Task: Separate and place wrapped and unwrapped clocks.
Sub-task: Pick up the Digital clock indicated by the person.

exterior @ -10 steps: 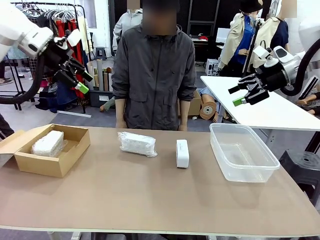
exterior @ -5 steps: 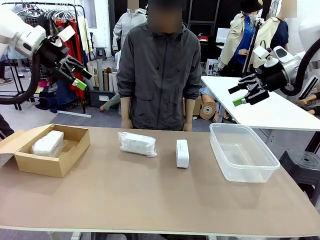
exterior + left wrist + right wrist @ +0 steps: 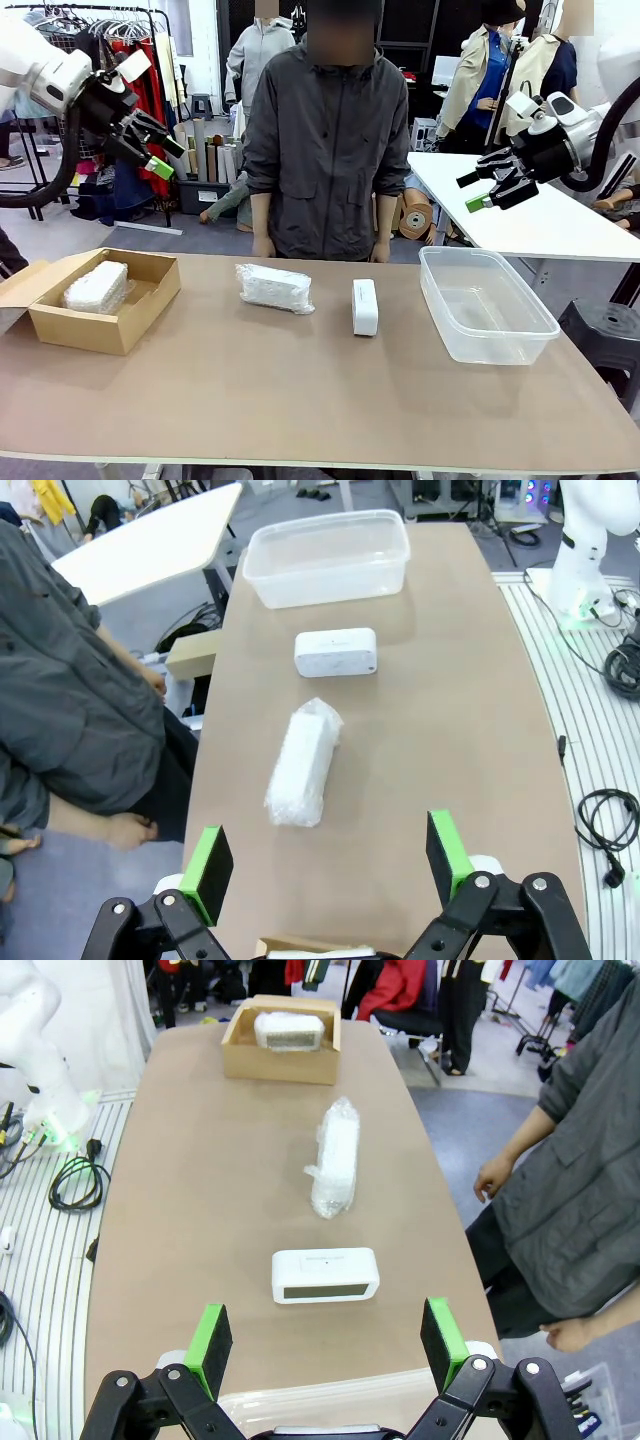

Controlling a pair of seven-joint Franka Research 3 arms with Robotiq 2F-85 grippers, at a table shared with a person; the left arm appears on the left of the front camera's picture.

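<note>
Both arms hang high above the brown table point(image 3: 300, 400), clear of everything on it. The left gripper point(image 3: 165, 157) is up near the clothes rack with its black fingers spread wide and nothing between the green pads. The right gripper point(image 3: 470, 192) is held out over the far right side, also spread and empty.

On the left sits an open cardboard box point(image 3: 95, 335), and one bubble-wrapped clock point(image 3: 96, 287), a lumpy, cloudy white bundle, lies inside it. A second wrapped clock point(image 3: 274, 288), crinkled and oblong, lies on the bare tabletop near the middle. Just to its right, apart from it, is the unwrapped clock point(image 3: 365, 306), a smooth white plastic block with rounded corners. Further right is a clear, shallow rectangular plastic container point(image 3: 500, 350) with soft rounded corners. A person in a dark grey jacket point(image 3: 320, 150) stands at the far edge, hands down by the table.
</note>
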